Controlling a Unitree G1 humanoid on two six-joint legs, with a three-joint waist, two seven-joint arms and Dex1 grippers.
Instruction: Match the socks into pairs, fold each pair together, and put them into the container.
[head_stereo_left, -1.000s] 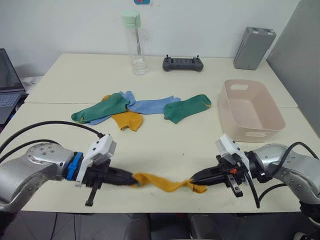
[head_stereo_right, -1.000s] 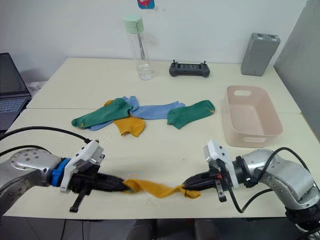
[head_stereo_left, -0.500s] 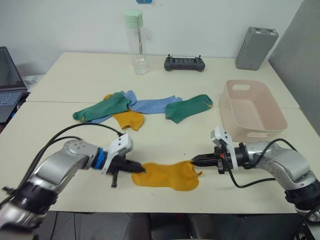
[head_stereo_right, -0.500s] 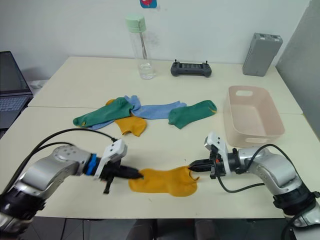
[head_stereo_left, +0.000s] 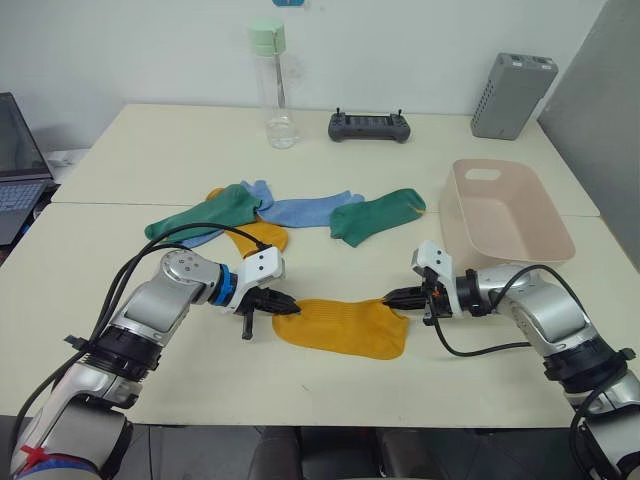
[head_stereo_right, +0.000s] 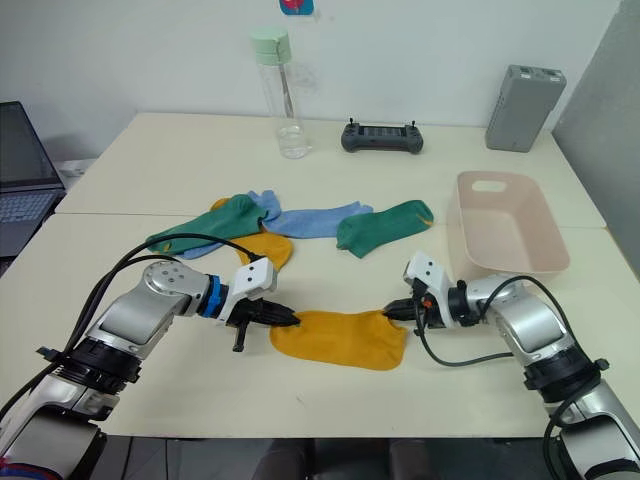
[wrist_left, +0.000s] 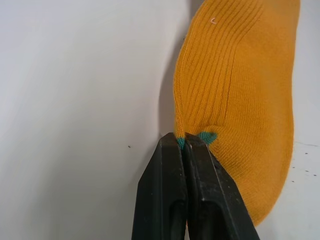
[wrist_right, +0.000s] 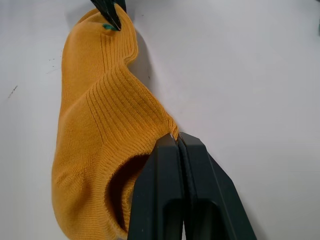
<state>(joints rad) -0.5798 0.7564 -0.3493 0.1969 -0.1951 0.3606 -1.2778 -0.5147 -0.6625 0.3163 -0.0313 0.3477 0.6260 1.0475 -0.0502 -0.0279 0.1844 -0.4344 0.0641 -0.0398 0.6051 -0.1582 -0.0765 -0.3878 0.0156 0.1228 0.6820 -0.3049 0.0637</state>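
Nearest the robot, a mustard-yellow sock (head_stereo_left: 345, 327) now lies spread flat on the tabletop (head_stereo_left: 330, 390); a second ago it hung twisted and stretched between the two arms at the front edge, so it has been carried inward and laid out, ready to take its partner. The left tool (head_stereo_left: 284, 306) is pinched tight on the toe end, and the right tool (head_stereo_left: 388, 297) is clamped on the cuff edge. The left wrist view shows what the head views do not: a speck of green toe trim (wrist_left: 206, 136) caught right at the closed fingertips. The right wrist view shows the cuff opening gaping beside its own fingers, with the other tool's tip at the far end of the sock. Beyond lies the pile: the second mustard sock (head_stereo_left: 262, 236), partly under a dark green sock (head_stereo_left: 200, 218), a light blue sock (head_stereo_left: 300, 211), and another dark green sock (head_stereo_left: 374, 216); a second blue one seems to peek from beneath the left green sock, though that is hard to tell. The pink container (head_stereo_left: 507, 217) sits to the right, apparently empty, so no pair is yet matched.
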